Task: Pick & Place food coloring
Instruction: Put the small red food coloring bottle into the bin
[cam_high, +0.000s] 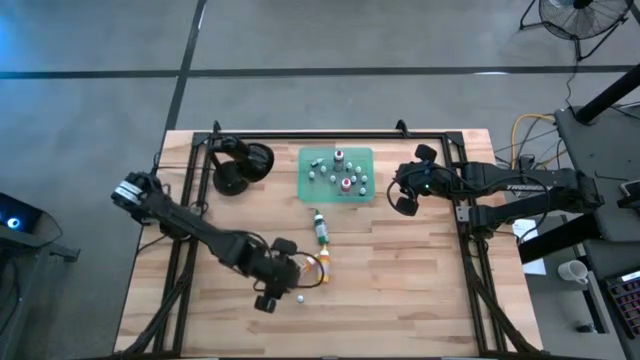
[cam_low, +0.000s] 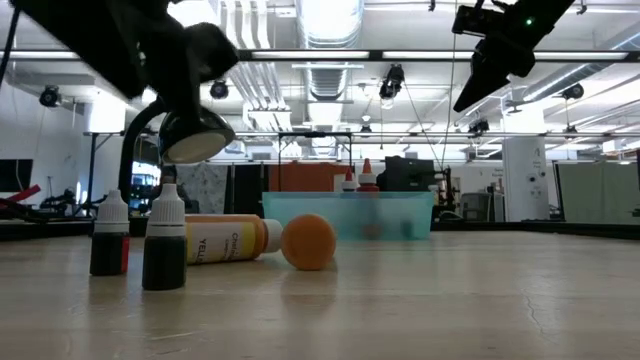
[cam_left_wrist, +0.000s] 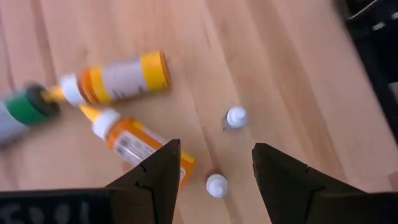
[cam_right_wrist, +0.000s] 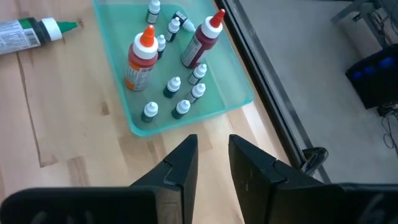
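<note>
Two small dark bottles with white caps (cam_left_wrist: 236, 117) (cam_left_wrist: 216, 185) stand upright on the wood table; they also show in the low view (cam_low: 165, 240). Two orange-yellow bottles (cam_left_wrist: 118, 78) (cam_left_wrist: 140, 143) lie on their sides beside them, and a green-capped bottle (cam_left_wrist: 22, 112) lies farther off. My left gripper (cam_left_wrist: 216, 149) (cam_high: 283, 287) is open and hovers above the small bottles; the nearer one stands below the gap between its fingers. My right gripper (cam_right_wrist: 213, 155) (cam_high: 405, 192) is empty, with a narrow gap between its fingers, and hangs high by the tray's right side.
A flat translucent green tray (cam_high: 362, 155) (cam_right_wrist: 118, 93) at the table's far middle holds several small white-capped bottles and two taller red and orange bottles (cam_right_wrist: 142, 56). A black round stand (cam_high: 240, 165) sits at the far left. A dark frame runs along the table's edges.
</note>
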